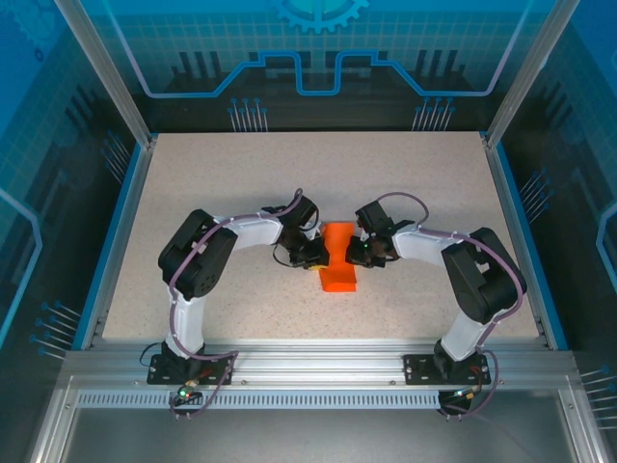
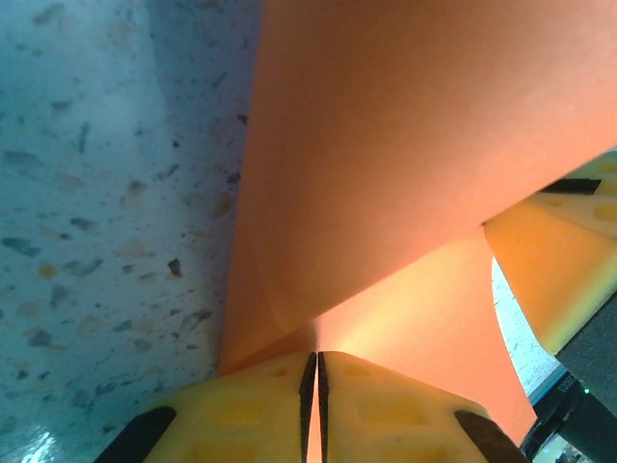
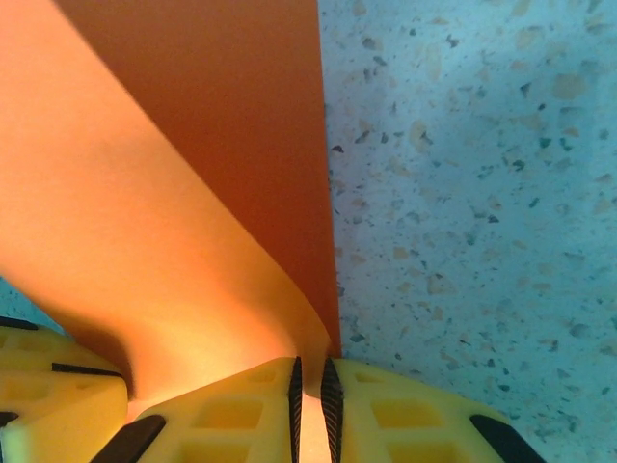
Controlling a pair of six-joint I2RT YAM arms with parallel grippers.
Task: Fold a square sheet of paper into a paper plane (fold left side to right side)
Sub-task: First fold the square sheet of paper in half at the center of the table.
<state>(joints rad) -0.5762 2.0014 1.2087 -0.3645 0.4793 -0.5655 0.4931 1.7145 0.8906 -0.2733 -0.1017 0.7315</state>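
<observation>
Paper: we see the square sheet of paper (image 1: 338, 260) mid-worktop (image 1: 241, 183), curled over itself between both arms.
Left jaws: pinching one paper edge, we judge to carry it across.
Right jaws: part open to pinch the opposite edge, probably so the edges meet.

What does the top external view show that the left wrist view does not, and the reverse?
Top external: the left arm and right arm whole, with the thin bright orange paper sheet between the left end effector and right end effector on the speckled table. Left wrist: yellow fingers pinch the sheet's raised edge. Both: paper, table, both end effectors.
</observation>
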